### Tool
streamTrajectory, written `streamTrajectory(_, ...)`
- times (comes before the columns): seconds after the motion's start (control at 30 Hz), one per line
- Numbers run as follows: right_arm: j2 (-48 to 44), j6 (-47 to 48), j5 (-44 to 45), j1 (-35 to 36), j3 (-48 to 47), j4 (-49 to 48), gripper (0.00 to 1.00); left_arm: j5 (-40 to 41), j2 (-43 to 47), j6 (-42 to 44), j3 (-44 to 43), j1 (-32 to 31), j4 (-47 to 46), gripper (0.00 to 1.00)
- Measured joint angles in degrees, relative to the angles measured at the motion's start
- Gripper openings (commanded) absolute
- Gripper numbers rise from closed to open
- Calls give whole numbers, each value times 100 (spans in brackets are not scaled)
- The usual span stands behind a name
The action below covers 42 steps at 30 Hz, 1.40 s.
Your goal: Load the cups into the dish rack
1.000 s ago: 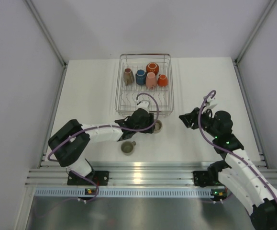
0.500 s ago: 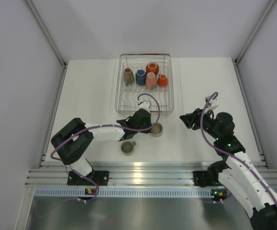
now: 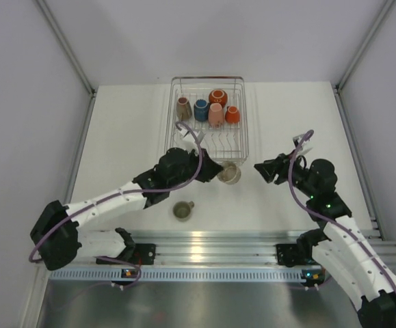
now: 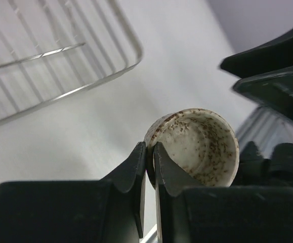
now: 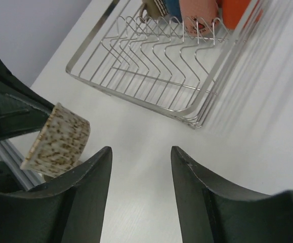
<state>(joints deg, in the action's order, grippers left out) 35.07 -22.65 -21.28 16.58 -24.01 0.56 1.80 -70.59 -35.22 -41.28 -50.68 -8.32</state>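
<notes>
Olive-grey cup (image 3: 182, 210) nearest the arm bases, upright on the white table (image 3: 122, 137), mouth up, handle toward the right, touched by nothing.

Just beyond it, left gripper (image 3: 218, 171) clamped on the rim of the speckled cup (image 3: 230, 173). From the left wrist view, closed to the thickness of the cup wall, one finger inside the mouth and one outside. Holds the speckled cup tilted, its spotted inside turned toward that wrist camera, just beside the near right corner of the dish rack (image 3: 172, 140) and outside the wire. Held clear of the table.

Level with it on the right, right gripper (image 3: 262, 169) pointing at the speckled cup across a small gap, apart from it. Jaws spread wide and gripping nothing in the right wrist view, bare table between them, the speckled cup off to their left.

Farther back, silver wire and rows of upright prongs: the dish rack lengthways on the table. Grouped at its far end, five cups among the prongs: brownish-olive cup (image 3: 183, 108), dark blue cup (image 3: 201, 110), pink cup (image 3: 216, 115) and small orange cup (image 3: 232, 114) side by side from left to right. Behind the pink cup, nearest the far rim, larger orange cup (image 3: 217, 97).
</notes>
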Motion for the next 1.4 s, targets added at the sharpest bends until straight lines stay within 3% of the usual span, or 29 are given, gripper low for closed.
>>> streamTrajectory(0.13,251,-157,-339,0,-35,-575,54,-1491,-190,-457,-350,673,-868,0)
streamTrajectory(0.3,761,-479,-866,0,-140,-1475,55,-3023,-1576,-2232,-509,1930,-2900,0)
streamTrajectory(0.37,839,-579,-1019,0,-219,-1779,56,-3348,-2020,-2870,-595,2037,-3359,0)
streamTrajectory(0.47,852,-693,-1202,0,-409,-2181,65,-3755,-2393,-3748,-651,2002,-4059,0)
streamTrajectory(0.63,935,-763,-1523,0,-778,-2841,68,-4015,-2686,-5090,-763,1969,-5449,0)
streamTrajectory(0.83,1228,-761,-1659,0,-872,-3117,72,-4013,-2743,-5971,-780,1895,-6065,0)
streamTrajectory(1.4,1670,-697,-1908,13,-1364,-3379,76,-3941,-2745,-6382,-780,1589,-6205,0)
